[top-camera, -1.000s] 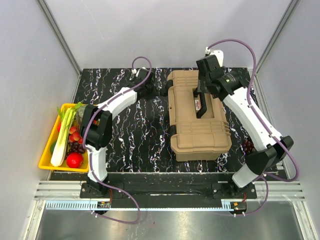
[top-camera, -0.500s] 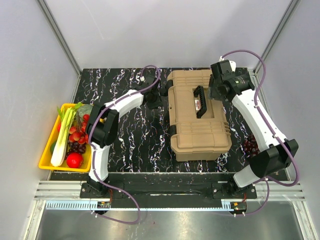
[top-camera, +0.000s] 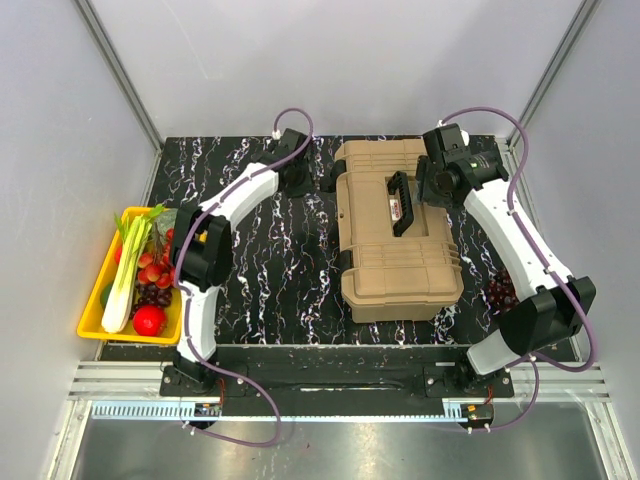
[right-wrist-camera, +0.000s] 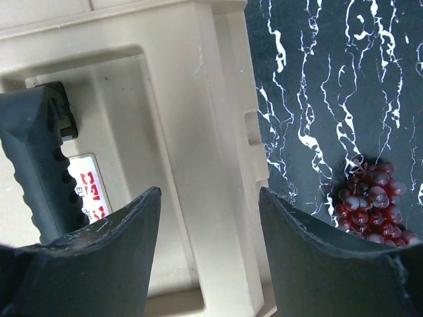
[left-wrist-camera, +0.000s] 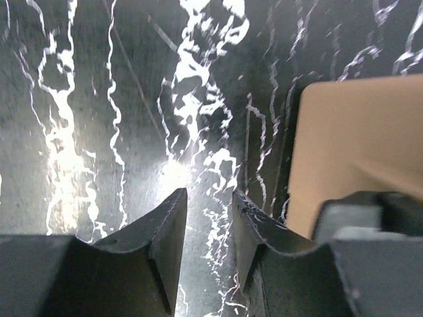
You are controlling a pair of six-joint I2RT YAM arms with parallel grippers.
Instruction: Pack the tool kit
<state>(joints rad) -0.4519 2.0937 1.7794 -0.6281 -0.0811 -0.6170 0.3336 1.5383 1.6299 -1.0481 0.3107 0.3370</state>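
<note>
Toolbox [top-camera: 400,240] shut; left gripper [top-camera: 297,180] well off its left edge, jaws slightly apart, empty. Right gripper [top-camera: 428,185] over right edge, jaws wide, empty. Left has backed away.

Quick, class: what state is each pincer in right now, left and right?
Left pincer: slightly open, holding nothing, above the table.
Right pincer: open wide, holding nothing, over the toolbox.
</note>
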